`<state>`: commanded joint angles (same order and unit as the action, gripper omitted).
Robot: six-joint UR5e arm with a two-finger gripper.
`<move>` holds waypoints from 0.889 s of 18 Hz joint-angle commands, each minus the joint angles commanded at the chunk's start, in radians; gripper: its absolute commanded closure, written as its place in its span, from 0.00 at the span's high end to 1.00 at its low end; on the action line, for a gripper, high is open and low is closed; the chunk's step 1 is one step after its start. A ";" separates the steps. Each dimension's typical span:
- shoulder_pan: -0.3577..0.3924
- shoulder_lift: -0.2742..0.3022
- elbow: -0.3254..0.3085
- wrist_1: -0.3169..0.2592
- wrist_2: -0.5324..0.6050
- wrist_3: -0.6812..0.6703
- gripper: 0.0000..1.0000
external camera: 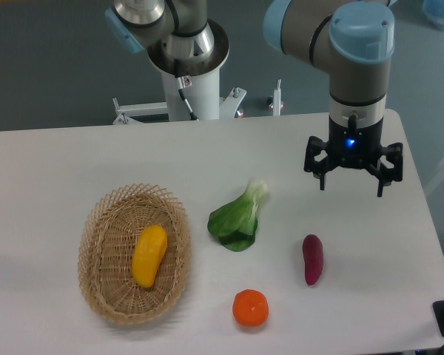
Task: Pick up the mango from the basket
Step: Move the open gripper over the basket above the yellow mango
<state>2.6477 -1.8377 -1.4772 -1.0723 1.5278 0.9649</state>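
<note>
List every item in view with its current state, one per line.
mango: lying in the basket, not gripped
basket: upright on the table
gripper: open, empty, above the table
bok choy: lying on the table
purple vegetable: lying flat
orange: resting on the table

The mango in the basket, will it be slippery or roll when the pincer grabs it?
The mango looks smooth and glossy, so it may slip. Its rounded, elongated shape could roll sideways, though the basket wall should contain it. It seems firm, probably not floppy.
</note>
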 joint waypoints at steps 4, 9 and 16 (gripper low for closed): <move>0.002 -0.002 -0.011 0.000 0.000 -0.002 1.00; -0.018 0.003 -0.026 0.002 -0.012 -0.041 1.00; -0.110 -0.031 -0.049 0.043 -0.028 -0.227 1.00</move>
<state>2.5373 -1.8683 -1.5262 -1.0293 1.5002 0.7380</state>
